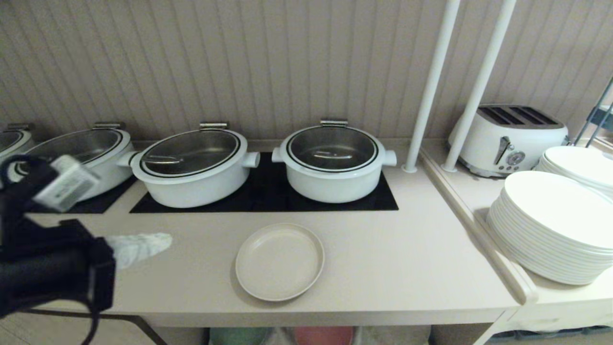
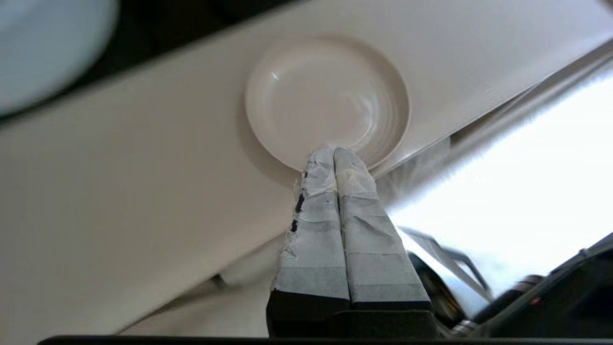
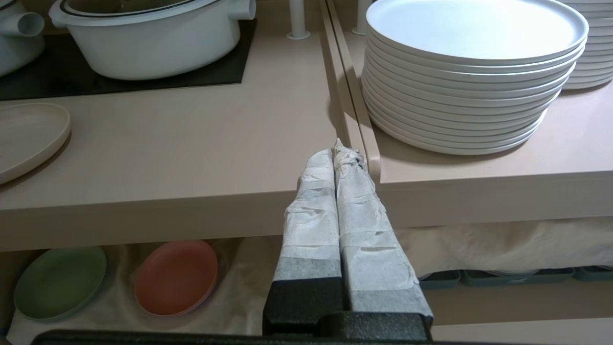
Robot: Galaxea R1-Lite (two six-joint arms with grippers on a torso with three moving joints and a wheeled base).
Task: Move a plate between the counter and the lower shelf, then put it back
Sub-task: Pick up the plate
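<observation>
The plate [image 1: 279,261] lies flat on the surface [image 1: 407,249], close to its front edge and roughly midway along it, in front of the black hob panel [image 1: 268,194] and the two nearest white pots [image 1: 191,165]. It sits right way up, hollow facing the ceiling. Being round, it has no long axis and points no particular way.

The left gripper [image 1: 143,247] hangs over the surface's front-left part, its taped fingers [image 2: 335,182] pressed together and aimed toward the plate, with a clear gap between them. In the left wrist view the fingertips overlap the plate's near rim, but that looks like a matter of line of sight, not contact. The right gripper [image 3: 342,155] sits parked low in front of the surface's right end, fingers together and empty.

As I judge it, nothing of the task is done yet: the plate is on the surface, untouched. The lower shelf [image 3: 239,268], cloth-lined beneath the front edge, holds a green plate [image 3: 60,282] and a pink plate [image 3: 176,277]. Left to do: part the fingers, grasp the rim, carry the plate down to the shelf, then return it.
</observation>
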